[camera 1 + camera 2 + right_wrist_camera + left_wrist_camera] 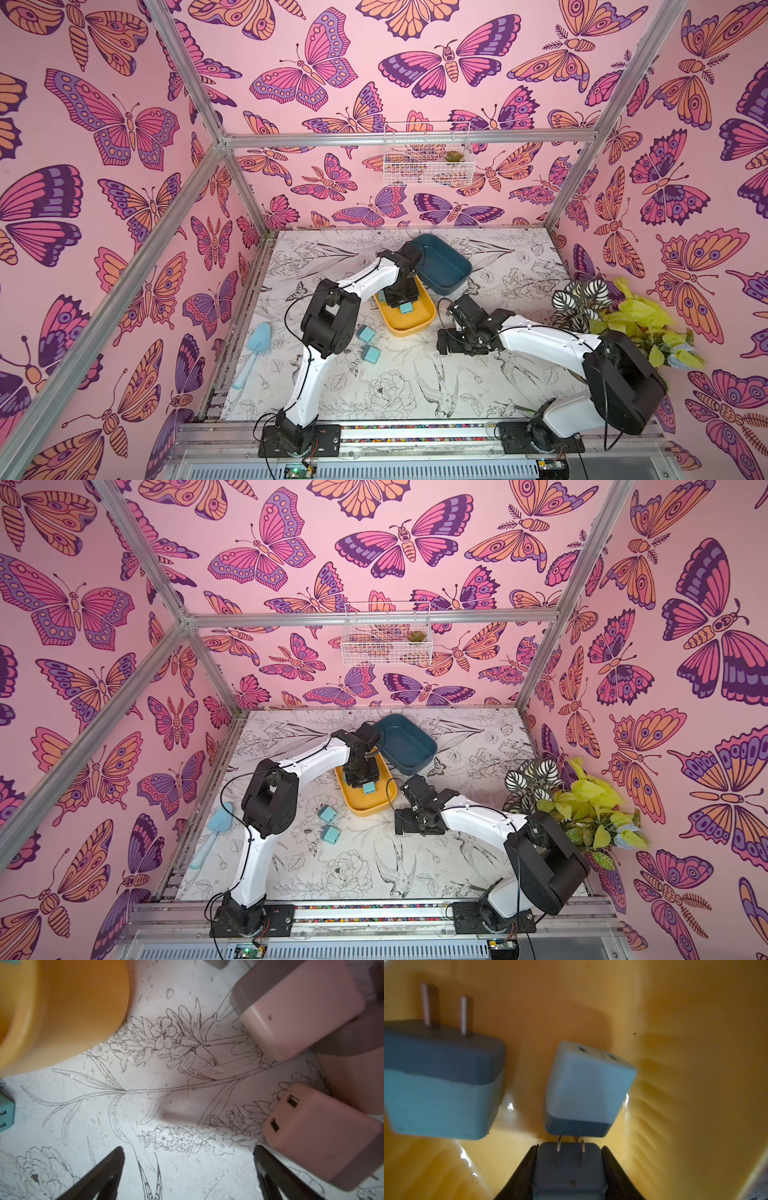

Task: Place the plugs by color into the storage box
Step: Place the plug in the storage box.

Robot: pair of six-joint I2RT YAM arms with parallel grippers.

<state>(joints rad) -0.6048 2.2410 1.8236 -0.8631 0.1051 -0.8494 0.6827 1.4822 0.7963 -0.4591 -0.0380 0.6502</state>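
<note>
Butterfly wallpaper (124, 124) in pink covers the walls, and the tabletop (415, 386) carries a line-drawn print of flowers and birds. Two trays stand just beside each other near its middle, a yellow tray (419, 322) and a dark blue tray (446, 266).

Five teal plugs show. Three are inside the yellow tray: two lie loose on its floor (442, 1095) (588, 1086), and the third (569, 1172) is clamped between the jaws of the left gripper (570, 1153), prongs pointing away from the wrist. The other two (365, 333) (371, 353) lie close together on the tabletop, near the yellow tray.

At least three pink plugs (301, 1012) (320, 1136) (357, 1076) cluster on the tabletop; they overlap, so the full count cannot be told.

Beside them the right gripper (189, 1148) hangs over bare tabletop with its jaws spread wide, holding nothing.
</note>
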